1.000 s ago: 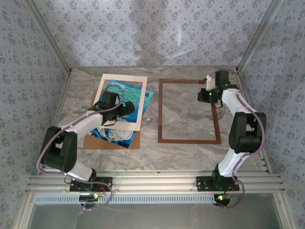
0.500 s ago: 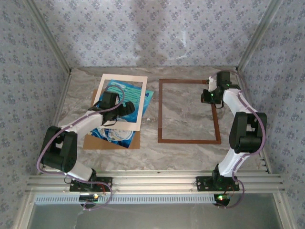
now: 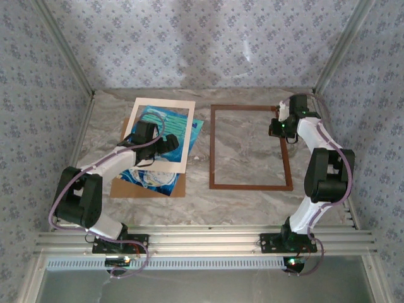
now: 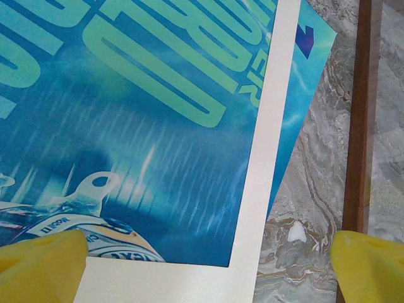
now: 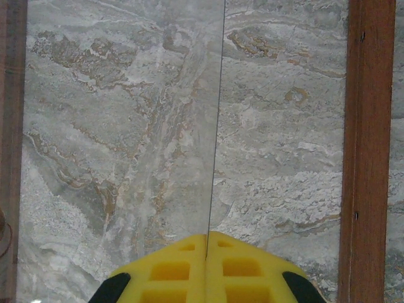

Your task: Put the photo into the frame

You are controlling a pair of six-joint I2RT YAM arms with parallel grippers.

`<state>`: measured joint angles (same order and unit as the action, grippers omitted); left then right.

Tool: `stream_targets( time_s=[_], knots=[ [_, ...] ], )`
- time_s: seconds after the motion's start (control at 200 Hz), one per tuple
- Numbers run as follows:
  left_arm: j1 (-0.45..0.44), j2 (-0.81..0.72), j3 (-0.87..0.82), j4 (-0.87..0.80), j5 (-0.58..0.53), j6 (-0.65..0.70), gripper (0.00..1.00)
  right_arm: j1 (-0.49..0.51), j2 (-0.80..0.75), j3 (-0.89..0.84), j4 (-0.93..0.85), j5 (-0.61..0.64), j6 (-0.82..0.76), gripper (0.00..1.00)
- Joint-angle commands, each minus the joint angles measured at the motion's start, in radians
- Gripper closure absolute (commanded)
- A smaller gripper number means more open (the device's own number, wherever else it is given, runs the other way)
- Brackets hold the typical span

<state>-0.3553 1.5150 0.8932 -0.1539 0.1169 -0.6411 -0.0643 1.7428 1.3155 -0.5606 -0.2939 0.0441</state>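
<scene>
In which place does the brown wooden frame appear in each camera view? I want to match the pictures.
Top external: the frame lies flat on the table, right of centre.
Left wrist: one rail of the frame runs down the right edge, past the corner of the photo.
Right wrist: one rail of the frame stands vertical at the right side, another at the left edge.
Shared landmark: the grey marbled tabletop beside the rails.

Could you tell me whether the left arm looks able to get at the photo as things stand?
Probably not cleanly: the open left pincer hangs right over the photo, but the cream mat lies on top of it, with one corner poking out beside it.
</scene>
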Motion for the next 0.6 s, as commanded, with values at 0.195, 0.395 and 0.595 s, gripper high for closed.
stream_targets(
  time_s=[0.195,0.395,0.595],
  knots=[
    [0.002,0.019,-0.011,0.017,0.013,-0.004,0.01,-0.009,-0.041,-0.010,-0.029,0.044,0.038,1.00],
    [0.002,0.016,-0.016,0.014,0.008,-0.001,0.01,-0.012,-0.045,-0.019,-0.028,0.036,0.055,1.00],
    [0.002,0.013,-0.020,0.016,0.008,-0.002,0.01,-0.012,-0.044,-0.006,-0.036,0.033,0.065,1.00]
  ],
)
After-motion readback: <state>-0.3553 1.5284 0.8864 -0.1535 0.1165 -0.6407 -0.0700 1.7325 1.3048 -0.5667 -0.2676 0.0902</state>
